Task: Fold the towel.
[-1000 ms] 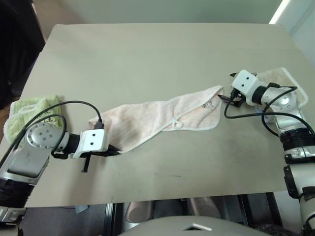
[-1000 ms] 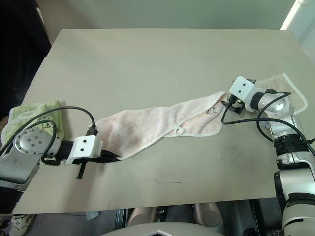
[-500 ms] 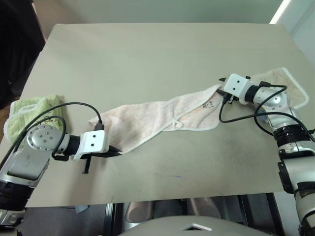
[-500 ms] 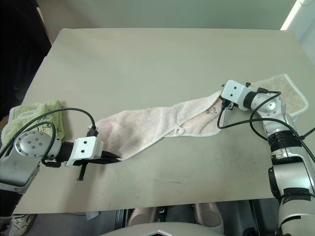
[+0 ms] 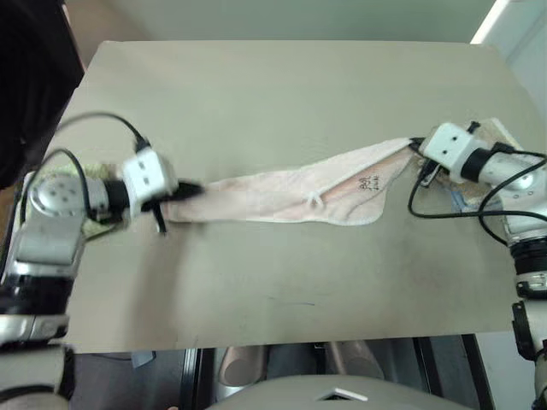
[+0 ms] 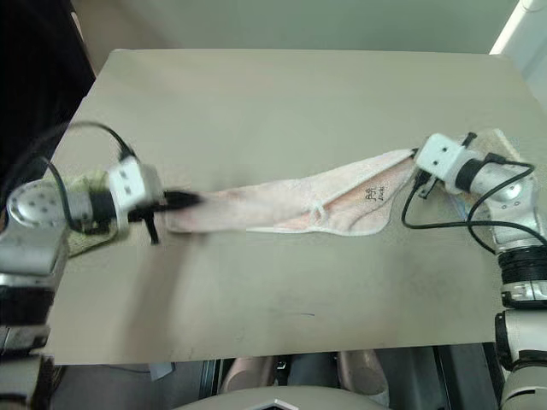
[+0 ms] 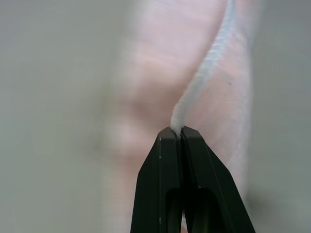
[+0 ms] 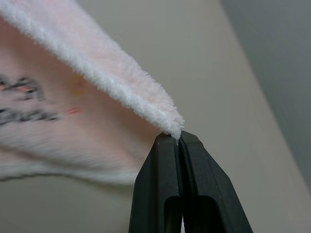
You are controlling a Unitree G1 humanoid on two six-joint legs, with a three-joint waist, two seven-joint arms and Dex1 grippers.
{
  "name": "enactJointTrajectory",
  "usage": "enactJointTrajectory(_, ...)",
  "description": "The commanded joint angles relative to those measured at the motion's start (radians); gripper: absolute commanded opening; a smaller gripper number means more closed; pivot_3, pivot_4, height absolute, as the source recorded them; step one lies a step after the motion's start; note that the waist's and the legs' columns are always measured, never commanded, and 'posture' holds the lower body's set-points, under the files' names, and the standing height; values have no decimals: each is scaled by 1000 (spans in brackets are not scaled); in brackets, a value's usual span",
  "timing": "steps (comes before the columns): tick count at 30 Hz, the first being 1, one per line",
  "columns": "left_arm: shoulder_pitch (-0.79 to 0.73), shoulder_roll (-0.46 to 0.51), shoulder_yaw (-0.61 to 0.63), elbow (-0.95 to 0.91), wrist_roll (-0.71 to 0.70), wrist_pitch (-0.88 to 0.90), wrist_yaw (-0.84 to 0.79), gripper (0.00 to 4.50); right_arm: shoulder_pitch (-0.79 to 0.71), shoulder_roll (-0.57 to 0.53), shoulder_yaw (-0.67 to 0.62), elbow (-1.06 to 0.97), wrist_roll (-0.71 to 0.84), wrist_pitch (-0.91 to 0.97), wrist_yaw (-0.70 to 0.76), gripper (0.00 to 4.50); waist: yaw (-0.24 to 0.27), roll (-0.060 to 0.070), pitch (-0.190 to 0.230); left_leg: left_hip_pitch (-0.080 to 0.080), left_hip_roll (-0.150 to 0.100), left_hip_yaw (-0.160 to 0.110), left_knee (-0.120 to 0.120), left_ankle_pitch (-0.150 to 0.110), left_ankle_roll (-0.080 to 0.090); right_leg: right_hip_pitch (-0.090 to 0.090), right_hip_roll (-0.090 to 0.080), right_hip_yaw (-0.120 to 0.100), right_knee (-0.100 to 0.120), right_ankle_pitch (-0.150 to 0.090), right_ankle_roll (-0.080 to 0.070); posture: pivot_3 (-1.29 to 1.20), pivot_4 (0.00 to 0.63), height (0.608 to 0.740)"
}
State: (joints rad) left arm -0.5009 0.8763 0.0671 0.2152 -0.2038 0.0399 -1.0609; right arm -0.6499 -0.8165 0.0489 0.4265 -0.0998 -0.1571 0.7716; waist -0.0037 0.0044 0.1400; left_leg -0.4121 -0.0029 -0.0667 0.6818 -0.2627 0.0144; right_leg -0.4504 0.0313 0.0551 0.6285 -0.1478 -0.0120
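Note:
The pale pink towel [image 5: 282, 190] hangs stretched in a narrow band between my two grippers over the middle of the table. Its white loop [image 5: 314, 202] and dark embroidered mark [image 5: 367, 181] lie towards the right end. My left gripper [image 5: 195, 186] is shut on the towel's left end; the left wrist view shows the white trimmed edge [image 7: 204, 73] pinched at the left gripper [image 7: 178, 132]. My right gripper [image 5: 413, 145] is shut on the towel's right corner, which in the right wrist view sits pinched in the right gripper [image 8: 178, 137].
A light green towel [image 6: 84, 184] lies at the table's left edge behind my left arm. A beige towel [image 6: 494, 137] lies at the right edge under my right arm. The tan table [image 5: 282, 94] stretches wide behind the towel and in front of it.
My right gripper closed on the towel's right corner and pulled it up and to the right. My left gripper lifted the left end up and away from me, but the towel still sags in the middle.

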Motion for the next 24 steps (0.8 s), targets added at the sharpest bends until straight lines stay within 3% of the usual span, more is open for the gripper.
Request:
enactJointTrajectory(1, -182, -45, 76, 176, 16, 6, 179, 0, -78, -52, -90, -36, 51, 47, -6, 29, 0, 0, 0, 0, 0, 0, 0, 1, 0, 0, 0, 0, 0, 1, 1, 0, 150, 740)
enactJointTrajectory(3, -291, -79, 87, 270, 26, -18, 248, 0, -122, -65, -101, -21, 51, 55, -8, 29, -1, 0, 0, 0, 0, 0, 0, 3, 0, 0, 0, 0, -1, 3, 1, 0, 150, 740)
enactJointTrajectory(6, -339, -91, 84, 327, 34, -53, 270, 0, -141, -69, -102, -13, 51, 58, -8, 29, -6, 0, 0, 0, 0, 0, -1, 3, 0, 0, 0, 0, -3, 4, 3, 0, 150, 740)
enactJointTrajectory(8, -484, -115, 82, 465, 55, -92, 340, 0, -239, -86, -105, 48, 45, 47, -9, 29, -6, 1, 1, 0, 0, 0, -1, 3, 0, 1, 0, 0, -3, 4, 3, 0, 150, 740)
enactJointTrajectory(11, -595, -110, 71, 579, 70, -153, 320, 0, -325, -120, -127, 86, 76, 50, 30, 29, -5, 2, 2, -10, -1, 0, 0, 7, 1, -8, 0, 1, -3, 8, 6, 0, 150, 740)
enactJointTrajectory(14, -618, -80, 83, 608, 48, -192, 248, 0, -310, -169, -164, 29, 156, 91, 128, 29, -4, 2, 1, -12, 0, 0, -3, 8, 0, -10, 0, 1, -7, 8, 6, 0, 150, 740)
enactJointTrajectory(17, -610, -45, 111, 601, 2, -170, 187, 0, -227, -214, -205, -77, 230, 164, 195, 29, -3, 2, 1, -12, 0, 0, -7, 9, -1, -9, 0, 0, -14, 8, 7, 0, 150, 740)
enactJointTrajectory(21, -385, 24, 116, 382, -113, -87, -83, 0, 95, -245, -278, -398, 412, 376, 324, 29, -4, 2, 1, -15, 0, 1, -7, 14, -11, -9, 0, 1, -17, 4, 10, 0, 150, 740)
enactJointTrajectory(24, -215, 64, 124, 262, -159, 1, -158, 0, 339, -254, -325, -593, 495, 485, 379, 29, -2, 2, 1, -17, 0, 2, -6, 11, -10, -10, 0, 1, -16, 0, 12, 0, 150, 740)
